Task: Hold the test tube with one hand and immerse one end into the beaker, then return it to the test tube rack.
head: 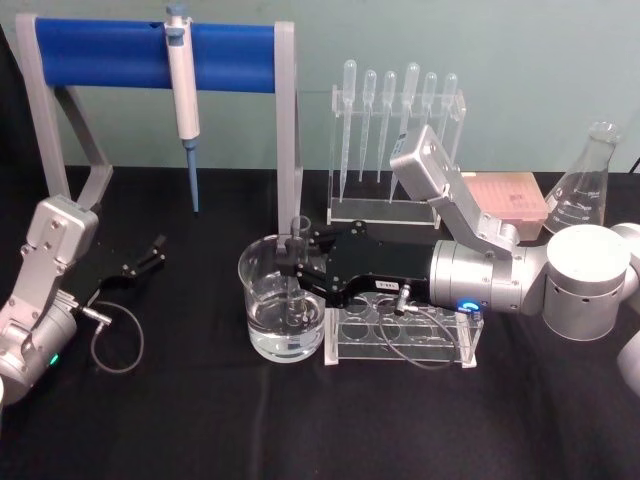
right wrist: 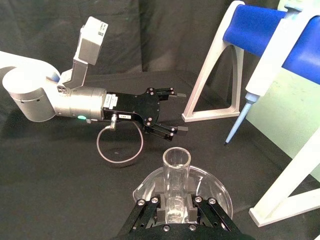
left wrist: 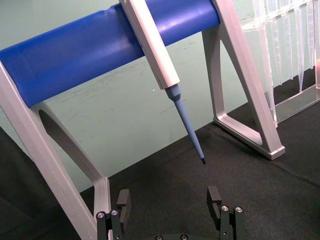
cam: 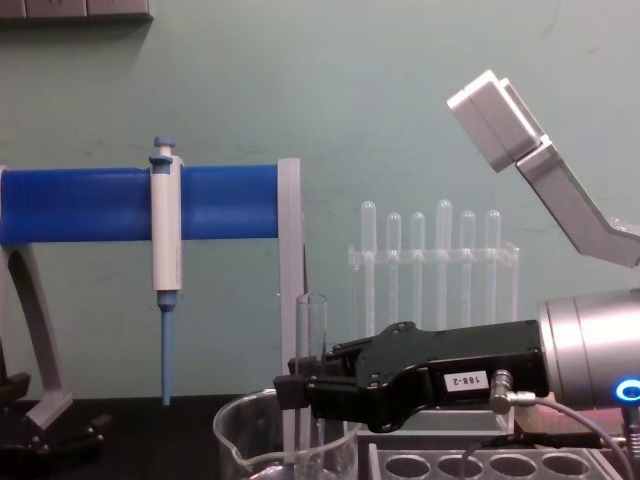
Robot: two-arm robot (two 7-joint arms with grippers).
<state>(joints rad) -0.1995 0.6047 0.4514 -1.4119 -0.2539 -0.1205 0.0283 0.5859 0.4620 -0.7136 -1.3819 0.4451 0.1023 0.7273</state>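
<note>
I hold the right gripper [head: 292,260] clamped on the test tube [cam: 312,330], 1 end in the beaker [head: 256,275]; next I'd lift it clear to the test tube rack [head: 455,347]; the left gripper [right wrist: 181,113] sits parked with its fingers spread and empty.

Black right end effector [head: 293,262] on silver wrist [head: 480,280].

Lab: pipettor [head: 181,75]; flask [head: 583,190]; pipettes [head: 395,115]

Plain pale-green matte wall [head: 480,40] is running across the whole back, meeting the black cloth-covered bench [head: 300,420] along a straight line. Cloth is lying flat and dull, soaking up reflections. Pale grey plastic wall fitting [cam: 85,8] is poking in at the chest view's top left edge. Light is falling soft and even.
</note>
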